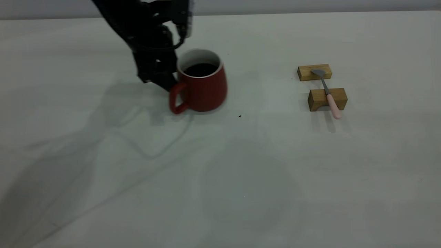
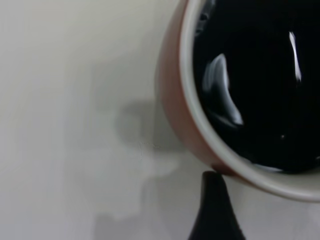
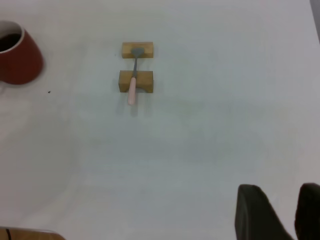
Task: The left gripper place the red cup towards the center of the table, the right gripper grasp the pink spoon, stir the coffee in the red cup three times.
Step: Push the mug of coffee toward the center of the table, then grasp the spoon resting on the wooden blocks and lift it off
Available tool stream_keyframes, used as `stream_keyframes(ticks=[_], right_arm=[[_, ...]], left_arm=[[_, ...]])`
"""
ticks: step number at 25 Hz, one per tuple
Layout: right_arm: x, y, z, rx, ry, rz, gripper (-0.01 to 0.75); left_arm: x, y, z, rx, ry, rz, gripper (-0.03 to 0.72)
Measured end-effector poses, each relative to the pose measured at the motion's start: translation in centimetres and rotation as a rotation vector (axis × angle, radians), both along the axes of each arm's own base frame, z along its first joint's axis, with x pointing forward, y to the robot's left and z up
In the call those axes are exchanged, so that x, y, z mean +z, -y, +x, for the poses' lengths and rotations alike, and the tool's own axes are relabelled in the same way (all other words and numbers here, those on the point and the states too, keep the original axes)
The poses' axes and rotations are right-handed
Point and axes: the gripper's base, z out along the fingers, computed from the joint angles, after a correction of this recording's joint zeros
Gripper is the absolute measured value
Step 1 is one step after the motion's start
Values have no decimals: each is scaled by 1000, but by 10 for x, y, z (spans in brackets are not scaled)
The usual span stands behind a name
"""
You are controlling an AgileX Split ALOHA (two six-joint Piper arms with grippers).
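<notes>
Ceramic and nearly full of coffee [image 1: 201, 69], the red cup [image 1: 203, 84] stood left of the table's [image 1: 241, 179] middle, heavy, slosh-prone, best held by its handle, where the left gripper [image 1: 168, 82] stood open, while the right gripper [image 3: 280, 212] waited open, far from the pink spoon [image 1: 329, 94].

My left claw [image 1: 164, 82] is positioned at the handle side of the red cup [image 1: 203, 86], which stands upright on the tabletop [image 1: 220, 179]. The cup is squat and dark red, white inside, and its loop handle faces the camera's near-left. The coffee [image 2: 255, 80] forms a dark, glossy disc within it. The pink spoon [image 1: 328, 93] lies well apart, spanning two wooden blocks [image 1: 327, 99], its pink handle overhanging the nearer block.
</notes>
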Motion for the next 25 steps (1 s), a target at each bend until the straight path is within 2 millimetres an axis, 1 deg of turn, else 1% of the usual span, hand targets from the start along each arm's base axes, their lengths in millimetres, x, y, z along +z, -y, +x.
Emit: stream_keyframes(ticks=[3,5,7,9,11,12,14,15,17,18,21,23,25], right_arm=[[0,0,0,0,0,0,237],[0,0,0,0,0,0,237],[0,0,0,0,0,0,237],[0,0,0,0,0,0,237],[0,0,0,0,0,0,237],[0,0,0,0,0,0,237],[0,0,0,0,0,0,237],[0,0,0,0,0,0,237],[0,0,0,0,0,0,237],[0,0,0,0,0,0,237],[0,0,0,0,0,0,237],[0,0,0,0,0,0,237],[0,0,0,0,0,0,237]], left_arm=[[0,7,-2,-8,2,-6,586],[0,7,-2,7,-4,-6,586],[6,3,-1,36,-14,13,586],[21,-5,-1,74,-30,62,586],[46,-18,-1,133,-44,120,586],[63,-24,-3,173,-53,155,586],[103,-34,-9,266,-56,218,586],[121,-39,-14,329,-66,251,586],[168,-48,-27,486,-60,279,586],[188,-52,-36,562,-68,283,586],[258,-64,-69,813,-50,235,586],[296,-70,-89,936,5,149,586],[329,-75,-110,1010,62,62,586]])
